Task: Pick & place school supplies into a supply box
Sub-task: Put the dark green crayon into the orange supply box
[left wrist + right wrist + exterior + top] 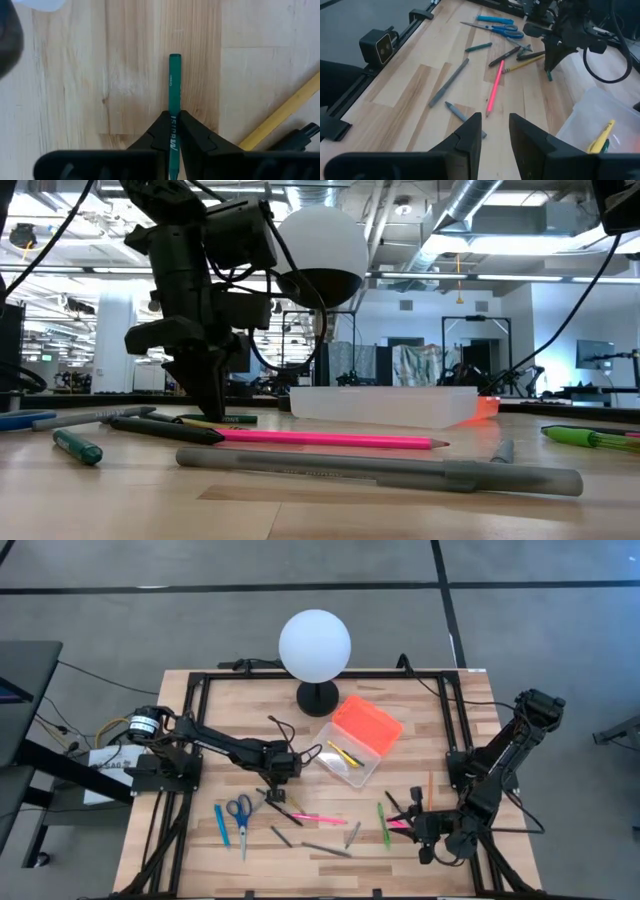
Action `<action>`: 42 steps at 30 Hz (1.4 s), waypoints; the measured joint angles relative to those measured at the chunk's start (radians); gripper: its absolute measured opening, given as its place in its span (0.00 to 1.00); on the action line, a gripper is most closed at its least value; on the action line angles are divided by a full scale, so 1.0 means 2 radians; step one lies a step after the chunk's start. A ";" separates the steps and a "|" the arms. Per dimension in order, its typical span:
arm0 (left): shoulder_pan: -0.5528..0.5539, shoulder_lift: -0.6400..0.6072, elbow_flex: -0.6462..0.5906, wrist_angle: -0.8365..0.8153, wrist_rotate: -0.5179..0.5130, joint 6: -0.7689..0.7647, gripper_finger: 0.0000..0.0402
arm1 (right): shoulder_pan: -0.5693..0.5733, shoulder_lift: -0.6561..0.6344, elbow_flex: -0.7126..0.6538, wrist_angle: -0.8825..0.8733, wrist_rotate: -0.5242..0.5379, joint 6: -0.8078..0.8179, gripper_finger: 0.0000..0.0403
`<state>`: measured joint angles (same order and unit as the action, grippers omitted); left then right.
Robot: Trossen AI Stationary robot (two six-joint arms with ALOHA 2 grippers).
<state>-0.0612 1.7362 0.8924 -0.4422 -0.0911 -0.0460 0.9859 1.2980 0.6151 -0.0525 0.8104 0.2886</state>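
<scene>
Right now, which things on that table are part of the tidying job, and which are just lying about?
Part of the job:
- green pen held in the left gripper
- pink pencil
- blue-handled scissors
- grey pen
- supply box with orange lid

Just there:
- white globe lamp
- right gripper, waiting

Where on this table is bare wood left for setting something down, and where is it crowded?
Free: the back left corner beside the globe lamp, and the wood between the supply box and the right arm. Crowded: the front strip, with scissors, pink pencil and grey pens, where the left gripper pinches a green pen.
</scene>
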 joint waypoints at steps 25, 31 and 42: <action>-0.020 0.002 0.131 0.117 -0.106 0.240 0.03 | 0.000 0.000 0.000 0.000 0.002 0.006 0.23; 0.004 0.013 0.133 0.177 -0.087 0.269 0.03 | 0.000 0.000 0.000 0.000 0.002 0.009 0.23; 0.019 0.082 0.134 0.203 -0.117 0.298 0.04 | 0.000 0.000 -0.041 0.018 0.002 0.048 0.23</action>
<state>-0.0228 1.9001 1.1594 -0.0363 -0.3253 0.5495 0.9859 1.2976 0.5339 -0.0158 0.8139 0.3847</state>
